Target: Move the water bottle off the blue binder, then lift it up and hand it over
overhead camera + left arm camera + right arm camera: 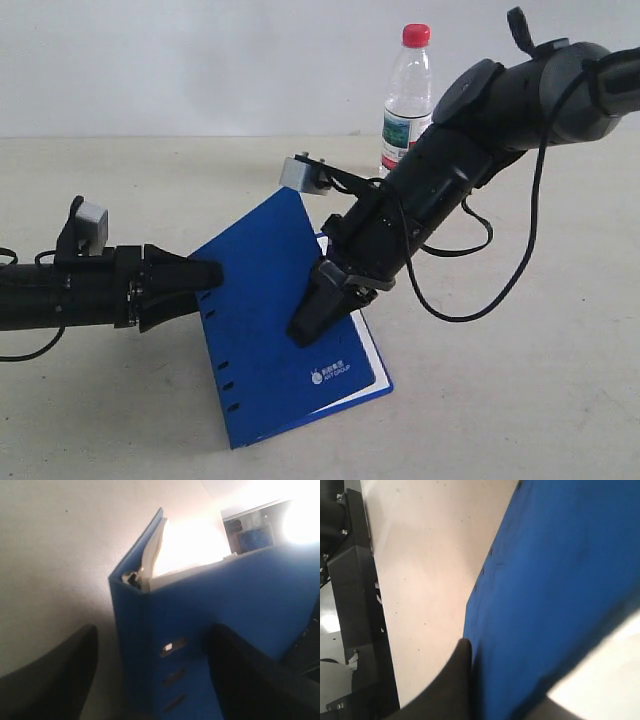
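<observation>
Water bottle (407, 100) stood upright on the table (520, 400), upper centre of the exterior view, red cap on, clear of the blue binder (260, 340) and behind the right arm. Binder sat lower centre, skewed, one corner pointing toward the bottle, white logo (333, 373) near its lower right corner, white pages showing under that edge. Left gripper (205, 280) came in from the left edge of the frame at the binder's spine; the left wrist view showed its fingers (50, 680) wide apart with the spine between them. Right gripper (310, 320) reached down from upper right, fingers together, tips against the blue cover. Nothing held the bottle.
</observation>
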`<state>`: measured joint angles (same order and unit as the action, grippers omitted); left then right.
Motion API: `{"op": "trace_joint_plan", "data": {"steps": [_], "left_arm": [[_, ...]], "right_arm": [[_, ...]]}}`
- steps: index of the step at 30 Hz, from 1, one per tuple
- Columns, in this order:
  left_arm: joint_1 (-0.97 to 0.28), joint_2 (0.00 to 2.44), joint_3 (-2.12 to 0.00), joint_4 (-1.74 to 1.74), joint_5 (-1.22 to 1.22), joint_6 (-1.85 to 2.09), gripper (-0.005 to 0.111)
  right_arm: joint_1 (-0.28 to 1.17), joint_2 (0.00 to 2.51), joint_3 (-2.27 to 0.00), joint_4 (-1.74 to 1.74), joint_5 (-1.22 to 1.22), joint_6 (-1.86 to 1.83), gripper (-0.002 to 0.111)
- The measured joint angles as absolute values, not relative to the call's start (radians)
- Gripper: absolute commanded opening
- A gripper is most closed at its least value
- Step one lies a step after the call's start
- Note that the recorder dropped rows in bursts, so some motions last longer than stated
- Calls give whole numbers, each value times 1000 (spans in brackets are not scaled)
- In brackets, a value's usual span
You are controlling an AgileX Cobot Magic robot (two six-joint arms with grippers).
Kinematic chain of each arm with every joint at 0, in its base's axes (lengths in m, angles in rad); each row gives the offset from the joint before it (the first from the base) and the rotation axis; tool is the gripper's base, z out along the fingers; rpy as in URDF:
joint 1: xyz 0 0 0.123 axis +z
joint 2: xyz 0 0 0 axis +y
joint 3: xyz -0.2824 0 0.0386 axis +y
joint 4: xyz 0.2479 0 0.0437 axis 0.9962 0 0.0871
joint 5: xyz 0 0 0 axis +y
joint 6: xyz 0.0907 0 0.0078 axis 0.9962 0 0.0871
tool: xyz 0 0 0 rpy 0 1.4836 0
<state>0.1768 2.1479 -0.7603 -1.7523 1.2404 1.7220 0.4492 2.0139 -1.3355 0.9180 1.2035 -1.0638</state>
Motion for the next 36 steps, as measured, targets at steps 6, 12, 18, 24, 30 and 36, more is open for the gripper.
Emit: {"op": "trace_joint_plan", "data": {"steps": [6, 12, 18, 24, 30, 36], "left_arm": [[177, 2148, -766, -1752, 1253, 1731, 58], [177, 2150, -772, -1750, 1231, 1716, 37], [177, 2150, -772, -1750, 1213, 1695, 7], [173, 2150, -772, -1749, 1213, 1695, 42], [173, 2150, -772, -1746, 1213, 1652, 61], [148, 2150, -772, -1746, 1165, 1584, 61]], "right_arm": [[449, 2003, -1335, 903, 1199, -1065, 0], [449, 2001, -1335, 897, 1094, -1061, 0], [449, 1991, -1335, 783, 944, -934, 54], [449, 1991, -1335, 641, 808, -732, 59], [449, 1991, -1335, 505, 741, -436, 59], [449, 2036, -1335, 486, 638, -262, 59]]}}
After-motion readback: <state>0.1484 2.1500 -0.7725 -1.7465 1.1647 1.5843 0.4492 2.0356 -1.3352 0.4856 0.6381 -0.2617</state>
